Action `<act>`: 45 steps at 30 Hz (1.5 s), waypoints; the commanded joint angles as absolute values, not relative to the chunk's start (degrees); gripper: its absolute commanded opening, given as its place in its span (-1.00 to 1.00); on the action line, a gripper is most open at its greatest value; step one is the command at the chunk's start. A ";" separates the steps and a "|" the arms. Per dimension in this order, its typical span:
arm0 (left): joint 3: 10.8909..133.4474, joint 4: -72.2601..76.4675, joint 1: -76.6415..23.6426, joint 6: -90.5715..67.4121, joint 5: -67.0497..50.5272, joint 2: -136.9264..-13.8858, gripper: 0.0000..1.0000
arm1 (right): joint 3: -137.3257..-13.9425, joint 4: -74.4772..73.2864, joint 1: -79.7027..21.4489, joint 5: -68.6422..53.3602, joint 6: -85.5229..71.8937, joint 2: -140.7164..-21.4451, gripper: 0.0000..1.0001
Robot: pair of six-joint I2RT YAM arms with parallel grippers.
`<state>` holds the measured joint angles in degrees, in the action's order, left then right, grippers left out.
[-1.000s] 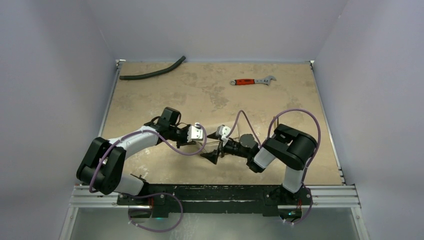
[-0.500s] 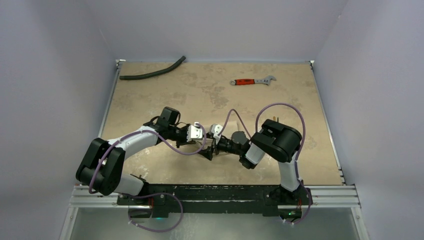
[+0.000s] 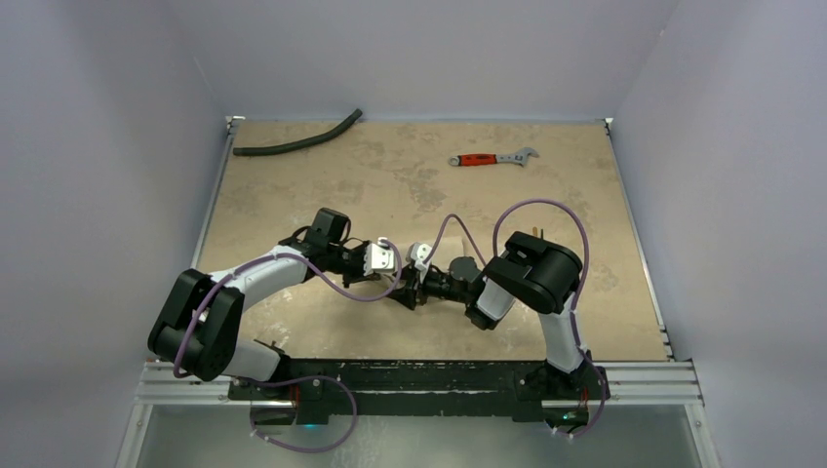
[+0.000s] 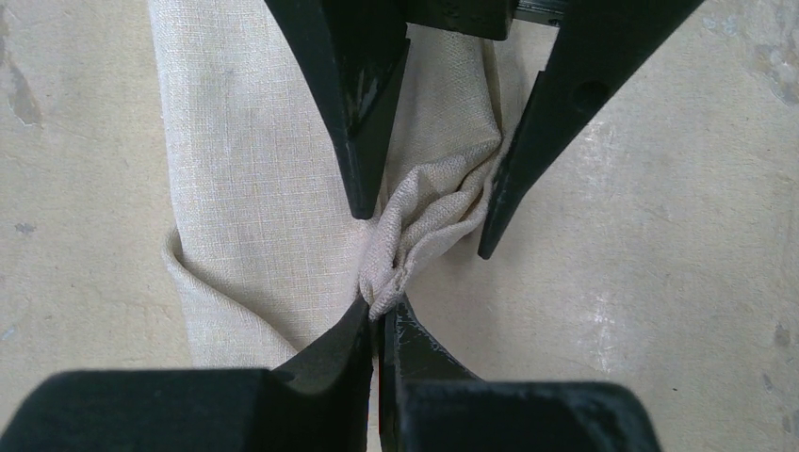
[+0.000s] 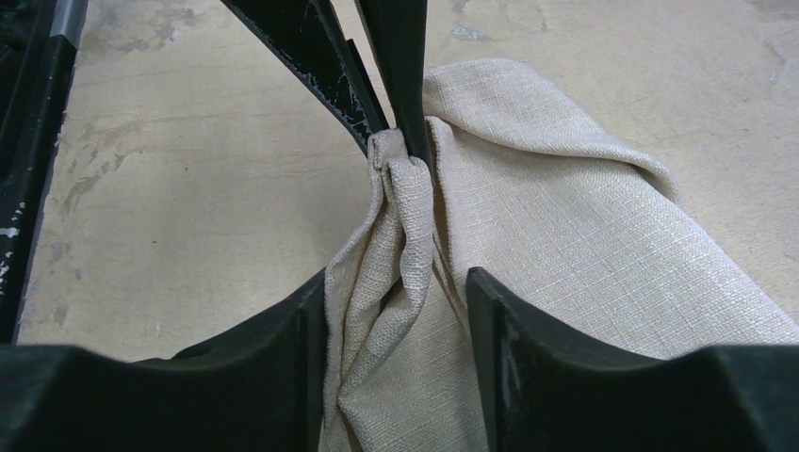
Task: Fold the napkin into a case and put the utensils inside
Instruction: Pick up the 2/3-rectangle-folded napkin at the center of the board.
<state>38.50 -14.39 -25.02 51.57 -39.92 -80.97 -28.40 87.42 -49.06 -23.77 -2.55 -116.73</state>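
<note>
The beige napkin lies rumpled on the table, with one part bunched up into a ridge. My left gripper is shut on the tip of that bunched cloth. It also shows at the top of the right wrist view. My right gripper is open, and its fingers straddle the same ridge of napkin just behind the left gripper's pinch. In the left wrist view the right gripper comes in from the top. In the top view both grippers meet at mid-table. The utensils are mostly hidden, with just their tips showing behind the right arm.
A red-handled wrench lies at the back right. A curved black hose lies at the back left. The tan table has walls on three sides. The two arms cross the near middle.
My right arm has swung left and brought its gripper up to the left gripper, over the pinched cloth. The left arm has hardly moved.
</note>
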 commanded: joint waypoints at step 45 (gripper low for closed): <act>37.74 -11.85 -24.61 51.74 -38.79 -77.86 -0.76 | -30.81 115.79 -48.02 -25.36 -11.34 -116.11 -1.00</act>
<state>37.87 -14.04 -25.02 52.03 -38.68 -79.85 -30.74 88.64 -48.40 -23.81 -10.52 -116.38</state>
